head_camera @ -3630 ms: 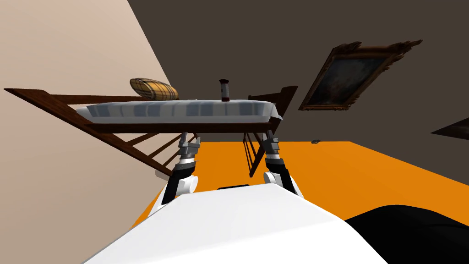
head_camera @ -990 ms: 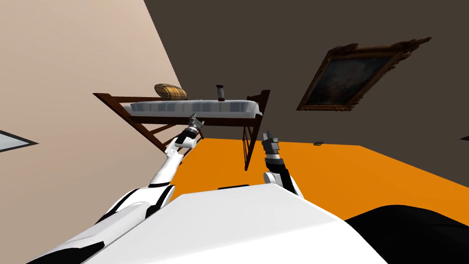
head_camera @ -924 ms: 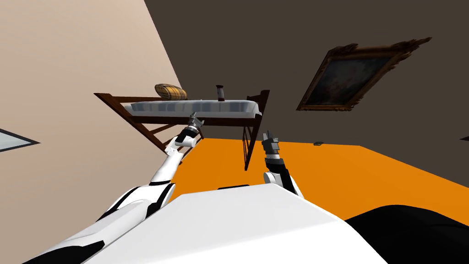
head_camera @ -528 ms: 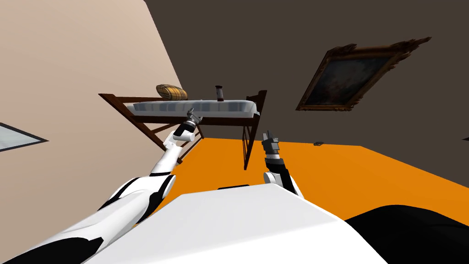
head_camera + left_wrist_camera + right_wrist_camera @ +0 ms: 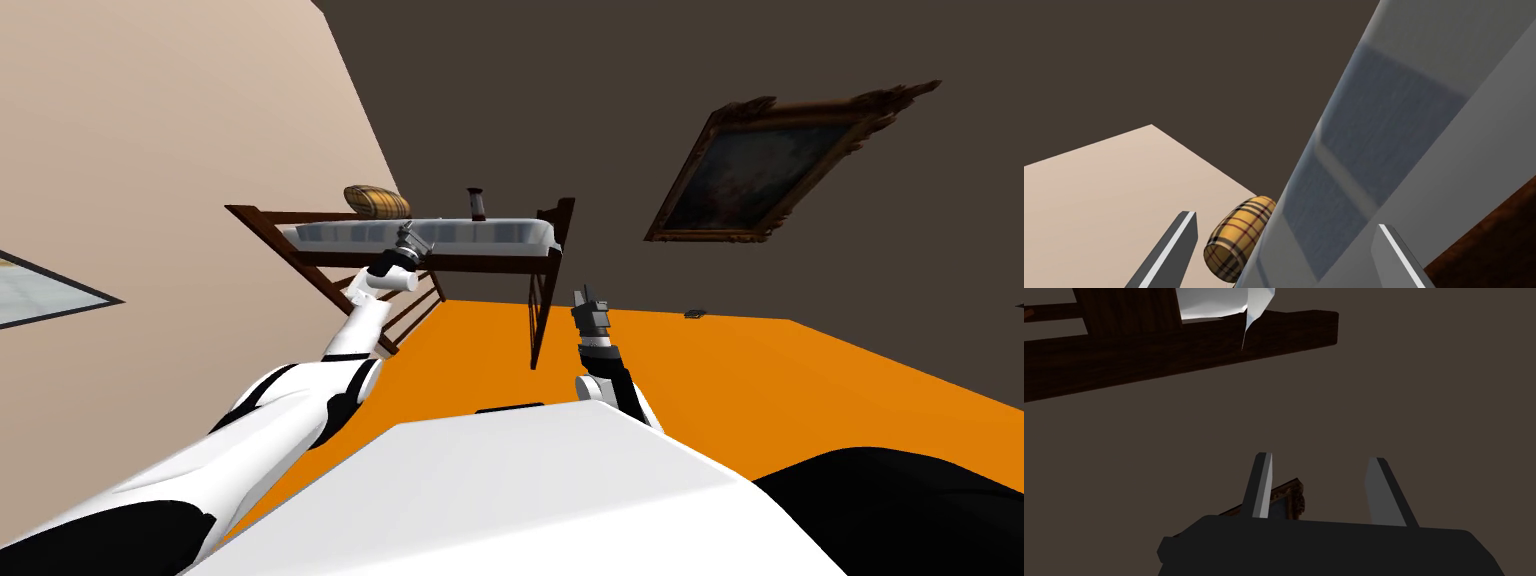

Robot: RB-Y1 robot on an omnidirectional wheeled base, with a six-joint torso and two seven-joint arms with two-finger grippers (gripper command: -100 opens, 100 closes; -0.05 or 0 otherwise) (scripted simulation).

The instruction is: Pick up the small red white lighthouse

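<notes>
The lighthouse [image 5: 476, 203], a small dark reddish post with a pale band, stands upright on the grey-blue striped mattress [image 5: 470, 233] of a dark wooden bed. My left gripper [image 5: 409, 238] is raised against the mattress's near side, to the left of and below the lighthouse. In the left wrist view that gripper [image 5: 1288, 221] is open, with the mattress side [image 5: 1384, 125] close between and beyond its fingers. My right gripper [image 5: 590, 298] hangs lower, beside the bed's corner post. It stands open [image 5: 1320, 458] and empty under the wooden bed rail [image 5: 1174, 343].
A yellow plaid bolster pillow [image 5: 377, 202] lies at the mattress's left end and shows just past my left fingers [image 5: 1239, 239]. A dark framed picture [image 5: 770, 165] hangs on the brown wall. The floor [image 5: 760, 370] is orange.
My left arm has risen and stretched forward, bringing its gripper from under the bed rail up to the mattress's side. The right arm has stayed still. Since 3.6 s ago I stand farther from the bed.
</notes>
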